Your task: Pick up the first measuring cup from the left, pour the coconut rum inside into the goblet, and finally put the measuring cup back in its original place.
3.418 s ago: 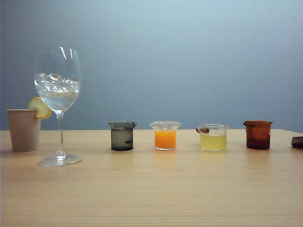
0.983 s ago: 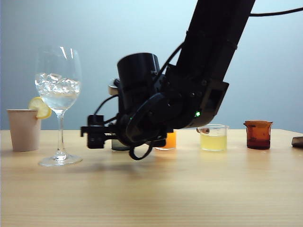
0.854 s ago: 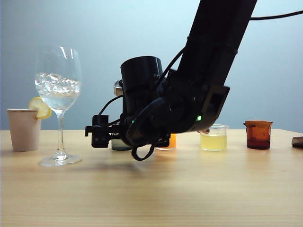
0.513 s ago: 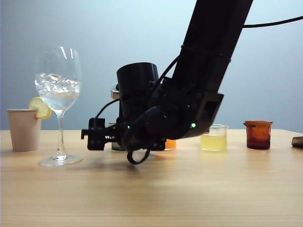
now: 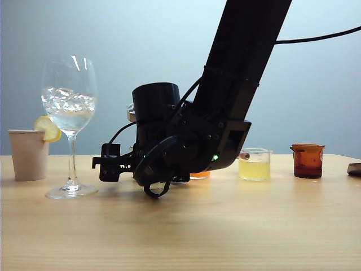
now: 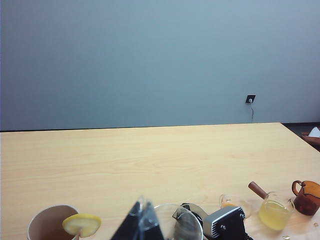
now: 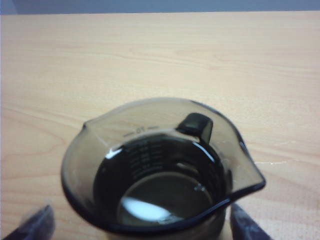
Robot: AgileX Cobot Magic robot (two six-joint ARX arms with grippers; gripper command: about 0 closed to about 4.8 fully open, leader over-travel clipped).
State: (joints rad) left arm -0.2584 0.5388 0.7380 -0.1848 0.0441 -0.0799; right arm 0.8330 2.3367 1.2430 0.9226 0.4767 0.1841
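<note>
Right wrist view: right tool [image 7: 140, 222] (jaws wide) straddles first measuring cup [image 7: 160, 170].

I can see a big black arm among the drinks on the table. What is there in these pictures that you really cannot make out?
- Exterior view: the right arm hides the first measuring cup and most of the orange cup.
- Right wrist view: the right gripper straddles that cup; its fingertips are blurred and cut by the edge, so contact is unclear.
- Left wrist view: the left gripper's closed fingertips are blurred; the goblet is cropped there.
</note>
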